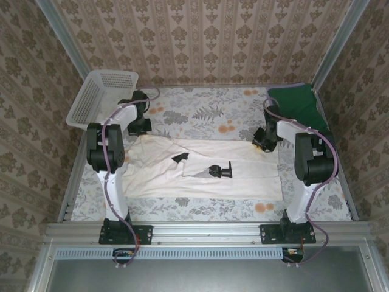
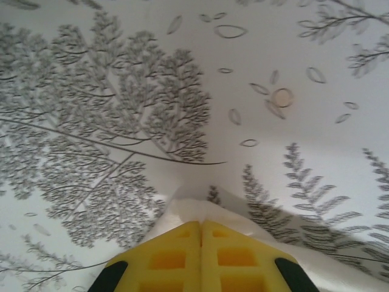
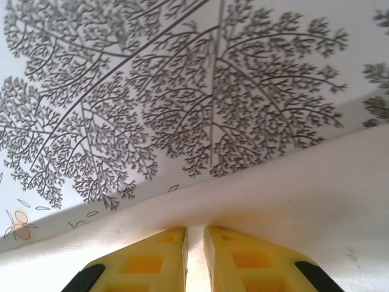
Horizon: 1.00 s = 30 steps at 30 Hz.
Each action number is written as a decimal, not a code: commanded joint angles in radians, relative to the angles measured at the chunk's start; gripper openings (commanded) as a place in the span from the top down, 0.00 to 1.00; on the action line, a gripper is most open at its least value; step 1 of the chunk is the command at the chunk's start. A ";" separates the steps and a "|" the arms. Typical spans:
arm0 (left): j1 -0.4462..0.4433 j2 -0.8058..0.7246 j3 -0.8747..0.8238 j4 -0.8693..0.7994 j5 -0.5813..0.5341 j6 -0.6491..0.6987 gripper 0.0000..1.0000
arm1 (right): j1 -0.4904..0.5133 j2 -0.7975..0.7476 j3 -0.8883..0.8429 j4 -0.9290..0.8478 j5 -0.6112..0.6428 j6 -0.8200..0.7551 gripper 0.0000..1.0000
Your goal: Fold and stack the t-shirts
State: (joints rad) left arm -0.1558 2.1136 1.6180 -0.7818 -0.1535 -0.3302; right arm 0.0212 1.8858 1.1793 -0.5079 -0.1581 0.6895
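Patterned wallpaper walls close in a table under a fern-print cover (image 1: 200, 112).

Top view: your left arm (image 1: 109, 176) rises from its base, folds at the elbow and reaches far. It sets the left gripper (image 1: 141, 126) down at the far left corner of the cream-white t-shirt (image 1: 206, 179). Your right arm (image 1: 307, 164) is bent the same way, with the right gripper (image 1: 262, 141) at the shirt's far right corner. The shirt lies spread across the middle, black print (image 1: 220, 171) up. The dark green t-shirt (image 1: 299, 106) lies in the far right corner, partly behind the right arm. The white mesh basket (image 1: 100, 97) stands far left. You cannot read the jaws at this size.

Left wrist: the yellow fingers (image 2: 173, 258) are pressed together, pinching a corner of cream cloth at their tips.

Right wrist: the fingers (image 3: 152, 258) stand a sliver apart, clamping the shirt's edge between them.
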 commanded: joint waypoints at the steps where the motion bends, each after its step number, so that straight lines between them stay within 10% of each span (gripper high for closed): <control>1: 0.012 -0.081 -0.048 0.053 -0.127 -0.074 1.00 | -0.037 0.022 -0.041 -0.062 0.063 0.067 0.81; 18: 0.026 -0.026 0.007 0.020 -0.239 -0.162 0.87 | -0.063 -0.020 -0.032 0.019 -0.012 0.093 0.66; 30: -0.012 -0.108 0.060 0.027 -0.081 -0.144 0.73 | -0.051 -0.114 -0.051 0.105 -0.095 0.082 0.60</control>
State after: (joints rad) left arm -0.1471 2.0674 1.6432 -0.7544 -0.3126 -0.4793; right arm -0.0284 1.8240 1.1400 -0.4320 -0.2226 0.7704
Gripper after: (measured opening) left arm 0.274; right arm 0.398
